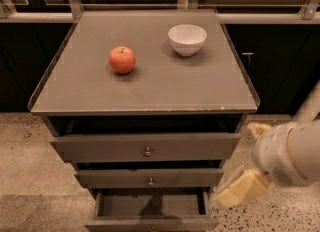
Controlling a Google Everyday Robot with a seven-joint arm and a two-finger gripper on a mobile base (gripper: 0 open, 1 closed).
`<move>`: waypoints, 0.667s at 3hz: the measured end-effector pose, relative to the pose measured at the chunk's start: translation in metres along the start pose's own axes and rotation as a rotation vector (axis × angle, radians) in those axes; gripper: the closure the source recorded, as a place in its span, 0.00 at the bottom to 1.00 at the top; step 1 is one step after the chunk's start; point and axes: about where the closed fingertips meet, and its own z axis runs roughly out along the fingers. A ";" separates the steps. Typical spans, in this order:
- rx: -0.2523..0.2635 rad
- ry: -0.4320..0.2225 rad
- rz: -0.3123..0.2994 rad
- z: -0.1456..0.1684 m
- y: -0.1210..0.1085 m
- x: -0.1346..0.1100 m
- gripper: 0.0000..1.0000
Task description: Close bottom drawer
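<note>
The grey-brown cabinet (pixel 145 88) has three drawers. The bottom drawer (pixel 150 205) is pulled out, its empty inside shows, and its front is cut off by the lower edge of the view. The middle drawer (pixel 150 178) and top drawer (pixel 145 147) stick out slightly. My gripper (pixel 246 160) is low at the right, beside the cabinet's right side at the level of the middle and bottom drawers. Its cream fingers (pixel 242 188) stand apart, holding nothing and touching no drawer.
A red apple (pixel 122 59) and a white bowl (pixel 187 39) sit on the cabinet top. Dark cabinets with metal rails (pixel 150 17) run behind. Speckled floor (pixel 25 161) lies on both sides of the cabinet.
</note>
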 end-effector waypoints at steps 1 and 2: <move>-0.109 0.007 0.108 0.077 0.036 0.054 0.00; -0.158 0.054 0.142 0.098 0.060 0.089 0.18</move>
